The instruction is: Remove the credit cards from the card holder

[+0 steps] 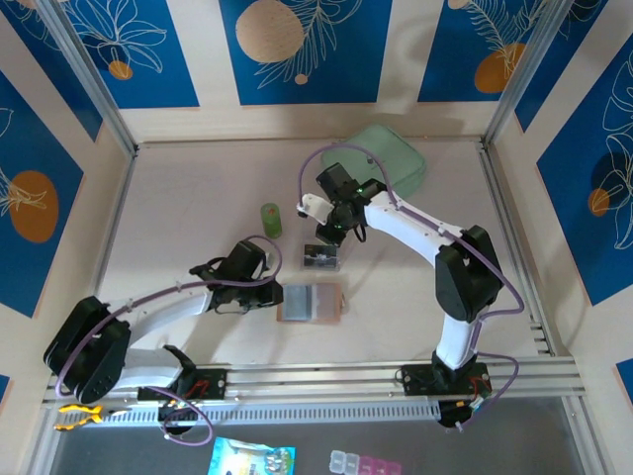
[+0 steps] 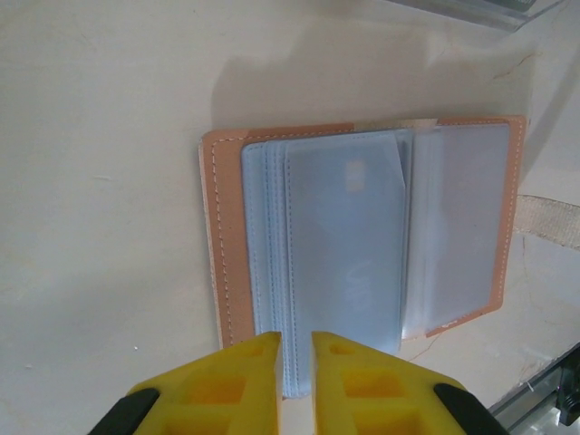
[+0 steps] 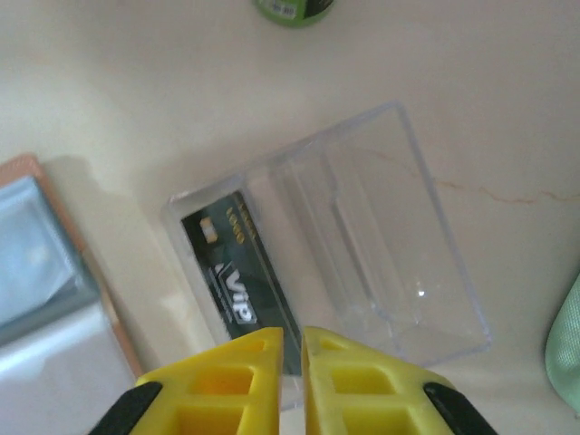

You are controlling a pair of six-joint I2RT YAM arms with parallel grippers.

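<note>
The card holder (image 2: 226,237) lies open on the table, tan leather outside and grey-blue sleeves inside; it also appears as a card holder (image 1: 311,302) between the arms. A pale blue credit card (image 2: 349,245) sits inside the top sleeve. My left gripper (image 2: 294,337) is closed to a narrow gap above the near edge of the sleeve stack. One dark credit card (image 3: 237,276) marked VIP lies in a clear plastic box (image 3: 381,236). My right gripper (image 3: 292,331) hovers over that card's near end, nearly shut, with nothing clamped. From above, the left gripper (image 1: 268,294) and right gripper (image 1: 331,235) flank the holder and box.
A small green bottle (image 1: 270,219) stands left of the clear box (image 1: 321,259). A pale green lid-like object (image 1: 391,158) rests at the back of the table. Walls close in the table at the left, back and right. Small packets (image 1: 252,458) lie below the rail.
</note>
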